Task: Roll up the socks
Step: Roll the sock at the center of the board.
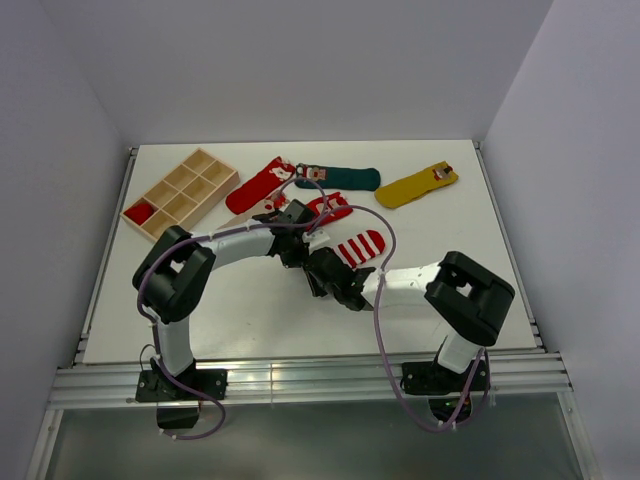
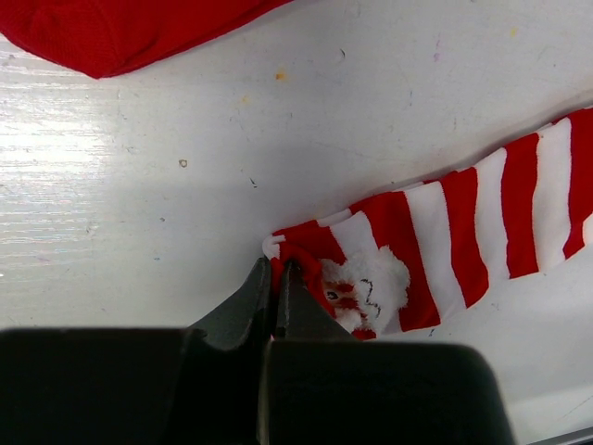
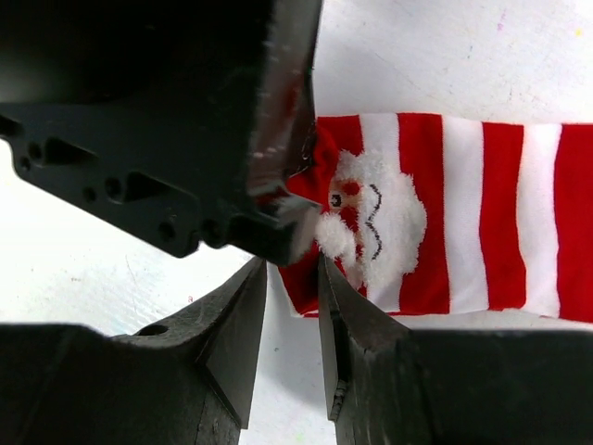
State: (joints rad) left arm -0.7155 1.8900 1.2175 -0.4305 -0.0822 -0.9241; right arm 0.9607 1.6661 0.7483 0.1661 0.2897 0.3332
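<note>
The red-and-white striped sock (image 1: 362, 246) lies flat mid-table, its Santa patch (image 3: 371, 218) at the cuff end. My left gripper (image 2: 276, 271) is shut on the cuff's edge, pinching a fold of red fabric. My right gripper (image 3: 295, 273) is open just beside it, with the cuff's lower corner between its fingertips. From above, the left gripper (image 1: 300, 247) and the right gripper (image 1: 322, 268) meet at the sock's near-left end. Farther back lie a red sock (image 1: 258, 186), a dark green sock (image 1: 348, 178) and a mustard yellow sock (image 1: 418, 186).
A wooden compartment tray (image 1: 180, 192) stands at the back left, with something red in one cell. Another red-and-white sock (image 1: 330, 208) and a beige sock (image 1: 262, 206) lie partly hidden behind the left arm. White walls close in the table on three sides.
</note>
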